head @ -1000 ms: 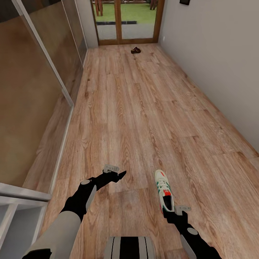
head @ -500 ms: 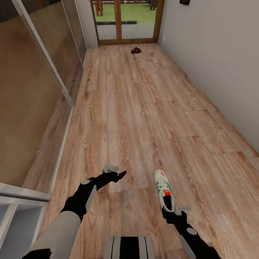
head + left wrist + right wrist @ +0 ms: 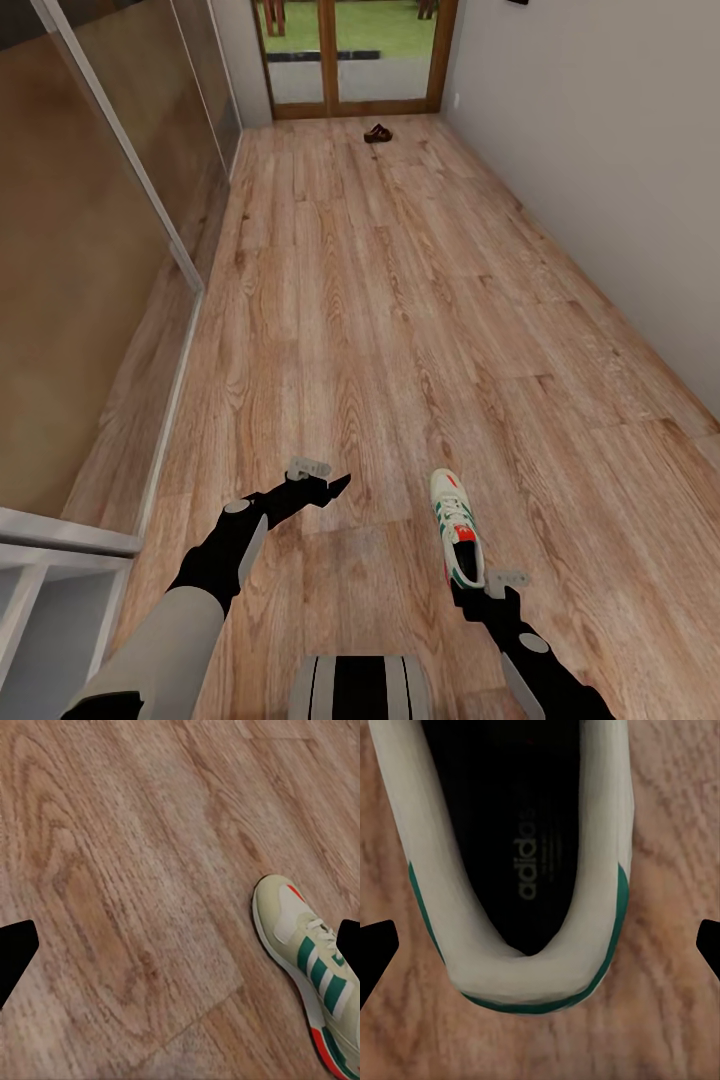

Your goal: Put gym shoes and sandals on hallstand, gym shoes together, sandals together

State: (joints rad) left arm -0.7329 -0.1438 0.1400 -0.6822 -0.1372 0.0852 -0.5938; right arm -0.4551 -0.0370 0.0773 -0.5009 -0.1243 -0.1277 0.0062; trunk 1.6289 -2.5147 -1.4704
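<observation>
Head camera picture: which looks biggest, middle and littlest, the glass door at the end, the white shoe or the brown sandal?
1. Glass door, though its top is cut off.
2. White gym shoe, helped by being close to the camera.
3. Brown sandal, a tiny far-off speck by the door, so its real size is unsure.

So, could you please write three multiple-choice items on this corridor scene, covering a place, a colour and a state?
1. Where is the sandal?
A. by the far glass door
B. beside the left claw
C. on the rack

2. What colour are the gym shoe's side stripes?
A. blue
B. green
C. black

3. How is the right claw?
A. shut on the shoe
B. open at the shoe's heel
C. holding a sandal

Answers: 1 A, it lies far down the floor. 2 B, the left wrist view shows green stripes. 3 B, the right wrist view shows the fingertips spread either side of the heel.
</observation>
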